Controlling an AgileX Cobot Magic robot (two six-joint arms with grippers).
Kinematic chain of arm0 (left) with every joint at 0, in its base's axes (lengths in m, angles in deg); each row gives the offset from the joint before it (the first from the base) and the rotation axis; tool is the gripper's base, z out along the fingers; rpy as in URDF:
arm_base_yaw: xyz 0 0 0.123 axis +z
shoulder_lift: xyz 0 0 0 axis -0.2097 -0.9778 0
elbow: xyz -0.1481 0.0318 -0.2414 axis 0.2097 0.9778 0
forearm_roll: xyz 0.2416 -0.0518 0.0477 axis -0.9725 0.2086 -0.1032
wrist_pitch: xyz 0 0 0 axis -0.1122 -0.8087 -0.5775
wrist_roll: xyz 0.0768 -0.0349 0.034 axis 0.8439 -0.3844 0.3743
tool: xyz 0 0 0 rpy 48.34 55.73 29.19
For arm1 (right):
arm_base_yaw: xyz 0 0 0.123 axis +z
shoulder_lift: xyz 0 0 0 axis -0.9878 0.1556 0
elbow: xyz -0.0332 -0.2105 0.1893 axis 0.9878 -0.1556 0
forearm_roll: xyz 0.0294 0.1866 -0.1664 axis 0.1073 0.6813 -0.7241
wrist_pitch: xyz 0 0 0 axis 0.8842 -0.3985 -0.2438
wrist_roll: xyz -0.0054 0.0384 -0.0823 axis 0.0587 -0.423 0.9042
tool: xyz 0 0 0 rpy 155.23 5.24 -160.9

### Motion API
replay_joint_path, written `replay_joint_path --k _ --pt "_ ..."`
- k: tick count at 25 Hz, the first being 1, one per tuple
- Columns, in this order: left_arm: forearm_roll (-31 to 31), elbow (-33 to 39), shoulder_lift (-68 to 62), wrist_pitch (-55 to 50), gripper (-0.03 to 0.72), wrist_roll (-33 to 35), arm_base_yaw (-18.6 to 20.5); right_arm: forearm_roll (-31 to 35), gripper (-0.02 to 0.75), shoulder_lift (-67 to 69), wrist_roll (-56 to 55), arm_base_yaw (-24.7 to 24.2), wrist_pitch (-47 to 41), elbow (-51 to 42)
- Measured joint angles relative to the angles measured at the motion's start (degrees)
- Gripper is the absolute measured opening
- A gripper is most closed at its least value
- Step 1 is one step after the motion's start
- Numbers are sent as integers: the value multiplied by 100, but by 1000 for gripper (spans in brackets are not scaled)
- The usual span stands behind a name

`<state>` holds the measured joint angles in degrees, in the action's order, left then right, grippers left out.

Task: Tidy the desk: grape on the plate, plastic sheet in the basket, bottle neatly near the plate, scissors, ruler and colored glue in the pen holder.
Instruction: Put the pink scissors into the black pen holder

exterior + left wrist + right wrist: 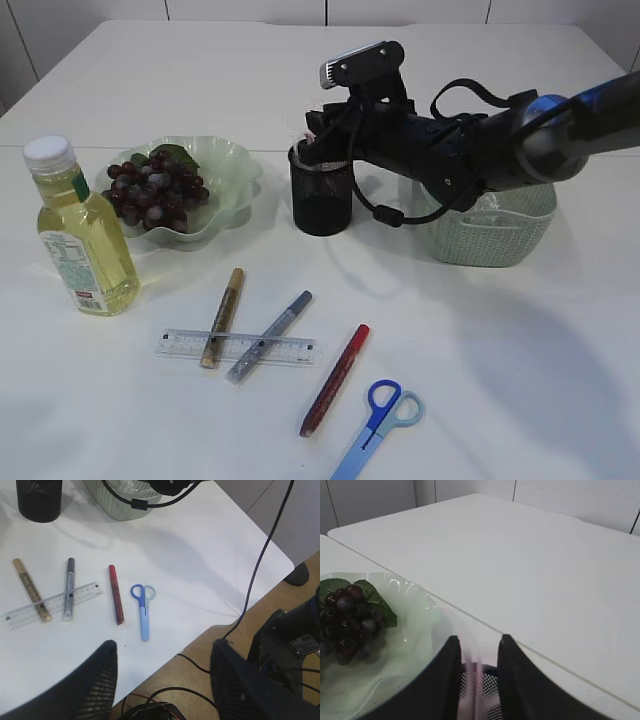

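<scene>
My right gripper (318, 140) hovers over the black mesh pen holder (322, 195). Its fingers (479, 640) are slightly apart, and a blurred pair of pink scissors stands between them, reaching down into the holder (492, 682). The scissors touch both fingers. Grapes (155, 190) lie on the green plate (235, 170). The bottle (85, 240) stands left of the plate. The ruler (240, 348), gold (222, 315), silver (270, 322) and red (335, 378) glue pens and blue scissors (378, 420) lie at the front. My left gripper (165, 645) is open and empty over the table's edge.
The pale green basket (490, 230) stands right of the pen holder, under my right arm, with something clear and crinkled inside it (125, 487). The table's front right corner and cables on the floor show in the left wrist view.
</scene>
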<state>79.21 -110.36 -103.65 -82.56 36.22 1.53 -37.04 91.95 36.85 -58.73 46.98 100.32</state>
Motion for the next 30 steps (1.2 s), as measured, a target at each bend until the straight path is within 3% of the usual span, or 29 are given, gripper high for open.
replay_joint_path --k 17,24,30 --pt "0 0 0 0 433 0 0 28 229 -104 -21 0 -559 0" --pt "0 0 9 12 433 0 0 45 230 -917 -735 0 -1986 0" --pt "0 0 9 12 433 0 0 291 230 -1909 -1279 0 -4307 0"
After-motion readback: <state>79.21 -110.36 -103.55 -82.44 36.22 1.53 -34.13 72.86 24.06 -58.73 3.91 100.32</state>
